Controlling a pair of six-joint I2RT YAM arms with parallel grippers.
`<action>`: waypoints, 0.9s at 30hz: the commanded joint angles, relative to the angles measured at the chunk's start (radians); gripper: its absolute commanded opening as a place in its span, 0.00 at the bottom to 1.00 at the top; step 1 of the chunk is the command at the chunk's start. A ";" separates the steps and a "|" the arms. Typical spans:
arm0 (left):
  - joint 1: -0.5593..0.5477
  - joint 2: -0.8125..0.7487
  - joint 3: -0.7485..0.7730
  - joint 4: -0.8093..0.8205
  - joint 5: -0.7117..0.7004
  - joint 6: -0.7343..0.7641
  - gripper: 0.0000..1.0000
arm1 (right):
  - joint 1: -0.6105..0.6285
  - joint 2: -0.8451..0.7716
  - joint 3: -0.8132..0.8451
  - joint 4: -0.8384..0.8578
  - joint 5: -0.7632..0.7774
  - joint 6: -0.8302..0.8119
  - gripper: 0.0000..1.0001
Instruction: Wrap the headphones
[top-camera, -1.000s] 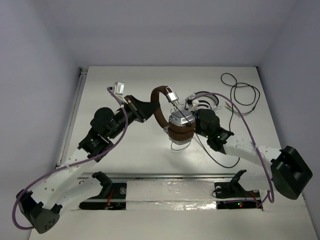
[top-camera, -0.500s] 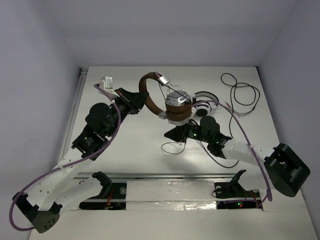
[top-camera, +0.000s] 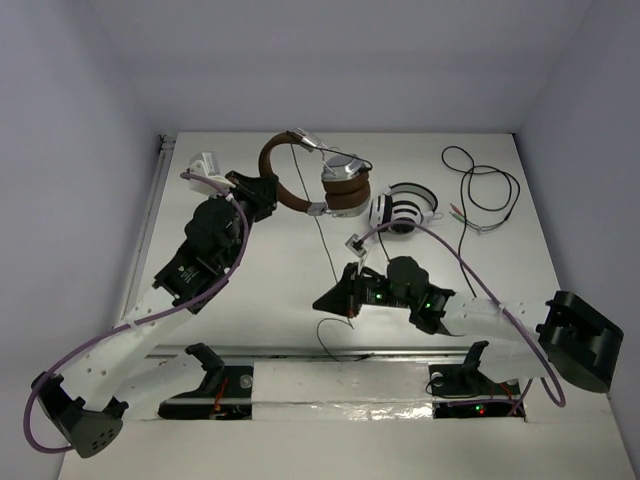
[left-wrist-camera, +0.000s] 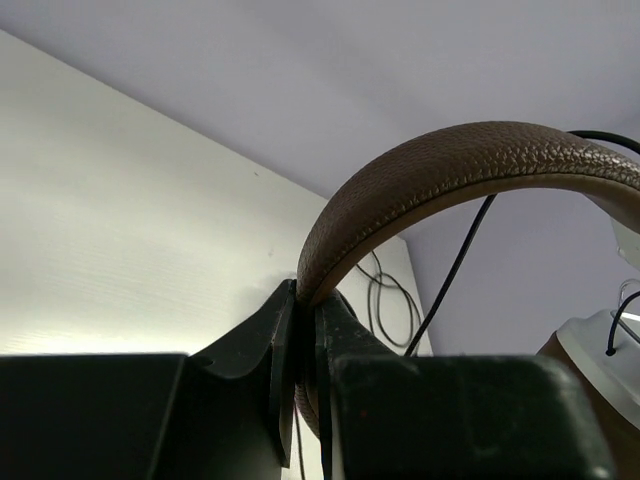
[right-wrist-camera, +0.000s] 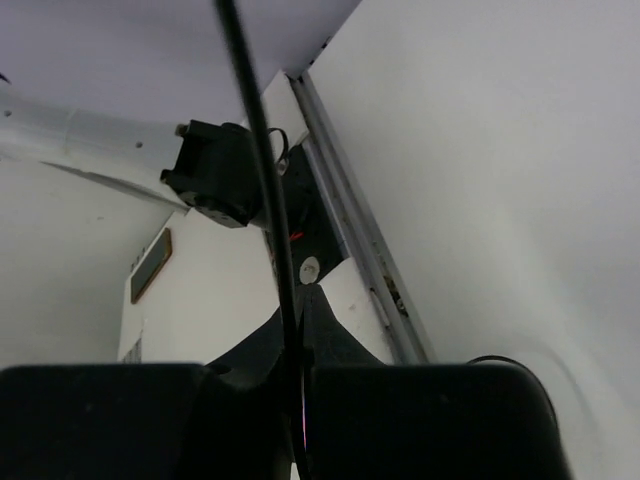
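The headphones (top-camera: 340, 188) have a brown headband (top-camera: 272, 180), silver earcups and a thin black cable (top-camera: 322, 235). My left gripper (top-camera: 262, 192) is shut on the headband and holds the headphones up at the back middle of the table. In the left wrist view the jaws (left-wrist-camera: 305, 300) pinch the brown band (left-wrist-camera: 440, 165). My right gripper (top-camera: 328, 300) is shut on the black cable (right-wrist-camera: 262, 170) in front of the headphones. The cable runs taut from the earcups down to it, and a loose end curls on the table (top-camera: 335, 335).
White-and-black striped headphones (top-camera: 402, 210) lie just right of the held pair. A loose black cable (top-camera: 480, 185) coils at the back right. A small white object (top-camera: 208, 160) sits on my left wrist. A metal rail (top-camera: 330, 350) runs along the near edge.
My left gripper carried the headphones back and to the left. My right gripper moved forward and left, pulling the cable out straight from the earcups.
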 joint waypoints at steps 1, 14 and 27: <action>-0.001 -0.025 0.000 0.110 -0.149 -0.011 0.00 | 0.046 -0.048 -0.022 0.055 0.046 0.039 0.03; -0.001 -0.015 -0.129 0.087 -0.308 -0.020 0.00 | 0.128 -0.143 -0.051 0.109 0.026 0.157 0.09; -0.139 0.029 -0.221 -0.128 -0.488 -0.045 0.00 | 0.168 -0.302 0.153 -0.487 0.222 0.076 0.02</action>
